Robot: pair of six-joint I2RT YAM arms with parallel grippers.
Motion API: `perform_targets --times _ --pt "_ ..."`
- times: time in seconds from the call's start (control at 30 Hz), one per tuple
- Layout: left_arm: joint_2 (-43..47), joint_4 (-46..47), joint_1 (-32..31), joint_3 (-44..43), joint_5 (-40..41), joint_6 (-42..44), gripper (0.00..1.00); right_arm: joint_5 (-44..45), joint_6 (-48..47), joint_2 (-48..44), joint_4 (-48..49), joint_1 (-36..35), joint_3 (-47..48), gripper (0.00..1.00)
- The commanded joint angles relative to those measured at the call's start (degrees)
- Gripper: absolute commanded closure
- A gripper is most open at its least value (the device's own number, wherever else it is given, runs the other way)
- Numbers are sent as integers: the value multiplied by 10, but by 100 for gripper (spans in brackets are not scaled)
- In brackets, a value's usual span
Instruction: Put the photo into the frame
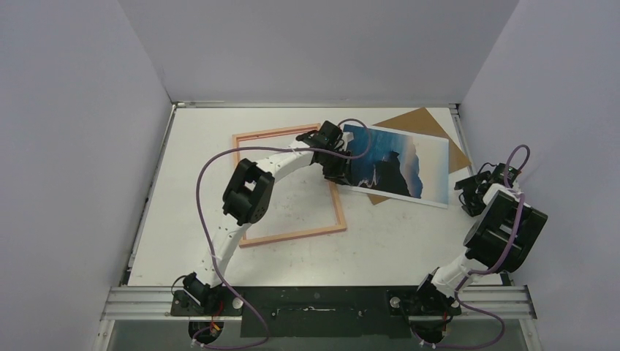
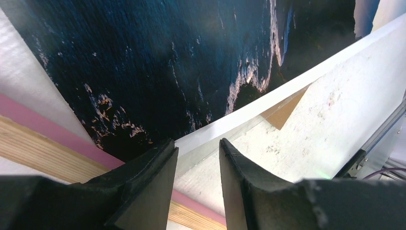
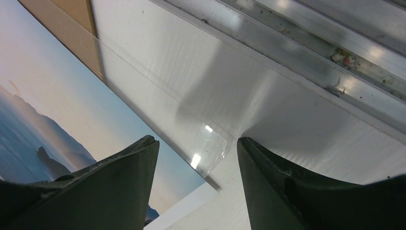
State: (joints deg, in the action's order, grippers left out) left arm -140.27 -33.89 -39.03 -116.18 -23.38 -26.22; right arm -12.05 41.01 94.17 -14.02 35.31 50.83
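1. Surface [image 1: 409, 241] is carrying everything; both arms are reaching over it from the near edge.
2. The frame [image 1: 292, 235] is lying flat to the left of the left end effector [image 2: 197, 147], bare-wood face up, its opening bare. Its right rail is passing directly under that end effector.
3. The photo [image 1: 409, 164] is lying picture-side up, stretching rightward from the left end effector. Its left corner is overlapping the frame's right rail, so it is not yet in the frame.
4. Brown backing board [image 1: 417, 121] is showing beyond and beneath the photo, away from the left end effector.
5. Clear sheet [image 3: 167, 120] is lying with a corner just ahead of the right end effector [image 3: 196, 140], under the photo's right end.
6. Left end effector: fingers parted and straddling the photo's white border, gripping nothing as far as I can see.
7. Right end effector: released, jaws wide, hovering empty.
8. Step in hand, judging: taking hold of the photo's left edge.
9. Next move is calling for a clean pinch on the photo alone, then drawing it leftward, squared to the opening.
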Motion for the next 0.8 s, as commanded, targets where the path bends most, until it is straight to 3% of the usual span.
perform_targets --times 0.0,0.13,0.3,0.47,0.77 --pt "-86 -127 39 -8 138 50 62 -8 -53 18 15 10 -7 37" --pt "-112 -147 55 -62 149 53 61 -39 -76 26 30 10 -12 36" --pt "-152 -159 66 -136 133 60 61 -145 -84 76 41 0 1 36" --pt "-194 -165 71 -216 134 68 61 -175 -73 63 46 -13 -20 35" --pt "-207 -92 73 -237 129 57 54 -235 -32 19 80 -23 -89 34"
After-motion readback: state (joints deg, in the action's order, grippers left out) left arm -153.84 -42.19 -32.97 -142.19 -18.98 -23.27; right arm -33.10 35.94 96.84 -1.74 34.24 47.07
